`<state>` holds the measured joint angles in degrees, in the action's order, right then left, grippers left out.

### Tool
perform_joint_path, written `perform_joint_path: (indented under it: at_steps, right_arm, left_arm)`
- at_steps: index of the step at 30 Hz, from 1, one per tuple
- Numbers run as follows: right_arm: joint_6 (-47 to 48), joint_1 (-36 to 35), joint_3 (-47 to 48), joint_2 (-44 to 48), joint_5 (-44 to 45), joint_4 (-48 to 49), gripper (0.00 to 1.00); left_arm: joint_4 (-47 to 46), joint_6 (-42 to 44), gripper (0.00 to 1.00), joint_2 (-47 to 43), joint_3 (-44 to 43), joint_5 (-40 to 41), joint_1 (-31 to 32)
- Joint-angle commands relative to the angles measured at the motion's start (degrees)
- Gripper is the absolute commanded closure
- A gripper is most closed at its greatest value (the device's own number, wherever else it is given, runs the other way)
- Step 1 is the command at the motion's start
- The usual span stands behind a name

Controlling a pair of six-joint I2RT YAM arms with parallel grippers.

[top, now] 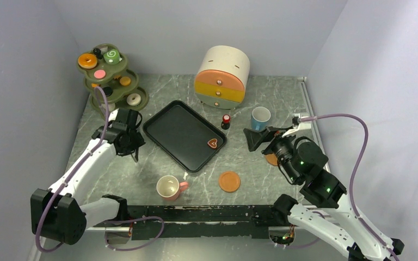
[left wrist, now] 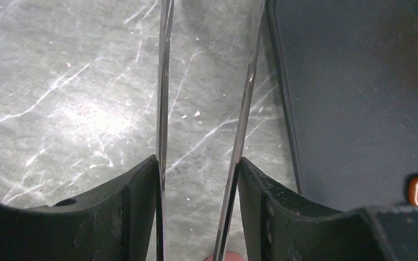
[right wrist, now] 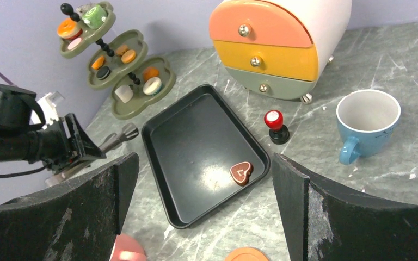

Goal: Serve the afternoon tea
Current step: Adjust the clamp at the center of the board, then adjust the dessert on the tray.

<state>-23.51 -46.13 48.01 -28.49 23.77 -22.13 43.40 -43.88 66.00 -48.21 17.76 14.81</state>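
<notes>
The left gripper [left wrist: 197, 163], just left of the black rectangular tray [top: 179, 130], squeezes thin metal tongs [left wrist: 163, 98], one blade against each finger. The right gripper [right wrist: 204, 160], right of the tray, has its fingers spread wide with nothing between. A brown heart-shaped cookie [top: 213, 143] lies inside the tray; a pink cup [top: 168, 187] and an orange round saucer [top: 229, 181] stand before it.

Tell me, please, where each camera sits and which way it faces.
Top external: above, behind the bases, looking down on the table; both arms show.
Left wrist: looks down at the table beside the black tray; the left gripper pinches tongs.
Right wrist: looks across the tray toward the tiered stand; the open right gripper frames it.
All three share the heart cookie.
</notes>
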Motion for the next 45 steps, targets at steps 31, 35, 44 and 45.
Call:
perform_joint_path:
  at_steps: [31, 35, 44, 45]
  right_arm:
    - [0.7, 0.3, 1.6, -0.5, -0.3, 1.4, 0.05]
    - [0.9, 0.3, 1.6, -0.2, -0.2, 1.3, 0.05]
    - [1.8, 0.3, 2.3, 0.0, 0.4, 1.4, 0.05]
    - [1.9, 0.3, 2.4, -0.1, 0.4, 1.6, 0.05]
  left_arm:
    - [-12.5, 16.7, 0.57, 9.7, -8.7, 10.1, -6.7]
    - [-14.4, 17.0, 0.58, 12.4, -8.4, 11.8, -7.3]
    - [-19.4, 21.0, 0.57, 17.6, -8.9, 15.3, -8.6]
    - [-19.9, 21.4, 0.57, 18.0, -9.1, 15.1, -8.8]
